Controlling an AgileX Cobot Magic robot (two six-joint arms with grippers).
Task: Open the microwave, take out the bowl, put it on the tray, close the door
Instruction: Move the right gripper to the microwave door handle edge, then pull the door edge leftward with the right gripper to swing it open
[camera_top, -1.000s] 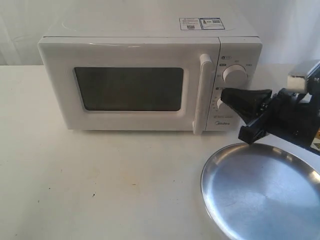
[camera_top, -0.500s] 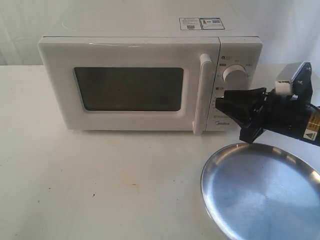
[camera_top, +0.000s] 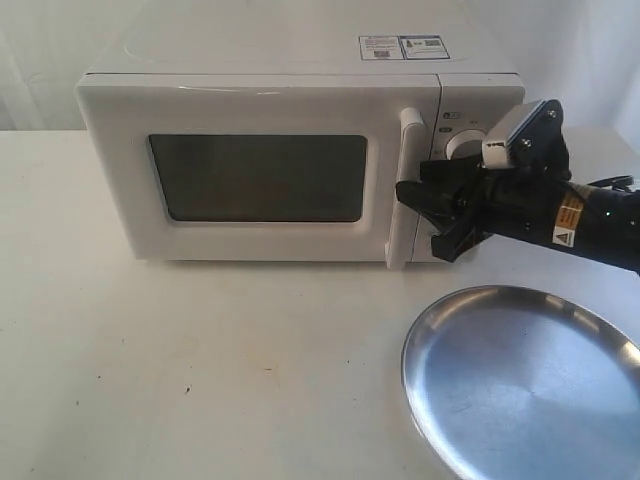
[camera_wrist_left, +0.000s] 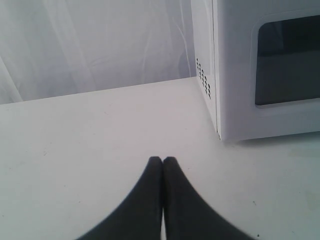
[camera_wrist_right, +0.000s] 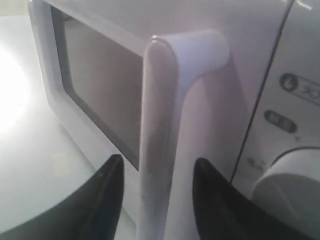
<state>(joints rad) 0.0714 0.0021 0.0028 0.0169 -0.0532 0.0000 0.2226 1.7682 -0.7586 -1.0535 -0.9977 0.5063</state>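
A white microwave (camera_top: 260, 60) is sitting at the upper left of the exterior view on a pale table (camera_top: 200, 360), with its door (camera_top: 120, 180) lying shut against the body. The door's window (camera_top: 258, 178) is showing only darkness, so the inside, and any bowl there, is not visible. The right pincer (camera_top: 421, 218), black and coming in from the right edge, is now reaching the vertical white handle (camera_top: 405, 140) at the door's right side. A second ago it was hanging farther right, in front of the lower dial and just above the tray's rim. Half a second ago it was partway across, and it has also sunk slightly since then. Its fingers (camera_wrist_right: 107, 200) are spread, and in the right wrist view they are standing on either side of the handle with a thin gap showing on each side. The arm is now covering much of the control panel, leaving part of the upper dial (camera_top: 460, 146) peeking out. The steel tray (camera_top: 520, 390) is lying at the lower right, in the same spot as before. In the left wrist view the left pincer (camera_wrist_left: 162, 161) is hovering over bare table near the microwave's side, its fingertips pressed together.
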